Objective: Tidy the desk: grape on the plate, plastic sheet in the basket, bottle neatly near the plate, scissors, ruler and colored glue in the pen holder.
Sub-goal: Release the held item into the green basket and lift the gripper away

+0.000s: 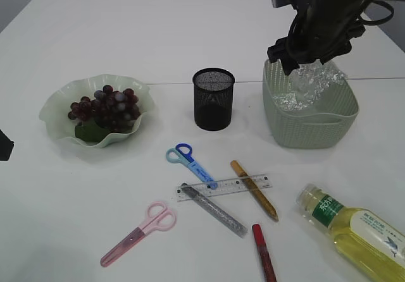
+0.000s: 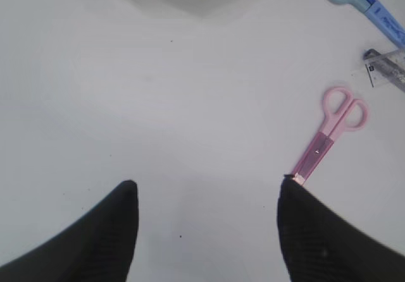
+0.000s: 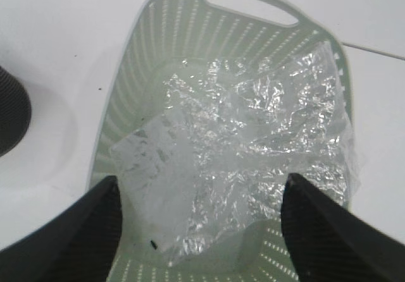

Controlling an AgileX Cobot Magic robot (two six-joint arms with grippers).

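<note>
My right gripper point(image 1: 296, 64) point(image 3: 201, 184) hangs open over the green basket point(image 1: 310, 121) point(image 3: 130, 86). The crumpled plastic sheet point(image 1: 314, 83) point(image 3: 253, 130) lies inside, free of the fingers. Grapes point(image 1: 104, 104) rest on the pale green plate point(image 1: 60, 102). The black mesh pen holder point(image 1: 213, 98) stands mid-table. In front lie blue scissors point(image 1: 190, 162), pink scissors point(image 1: 139, 231) point(image 2: 332, 130), a clear ruler point(image 1: 224, 187), and gold point(image 1: 253, 189), silver point(image 1: 213, 209) and red point(image 1: 264, 251) glue pens. The bottle point(image 1: 354, 228) lies on its side. My left gripper point(image 2: 205, 190) is open over bare table left of the pink scissors.
The white table has a seam running across behind the basket. The pen holder's edge point(image 3: 9, 114) shows left of the basket in the right wrist view. Part of the left arm point(image 1: 4, 146) shows at the table's left edge.
</note>
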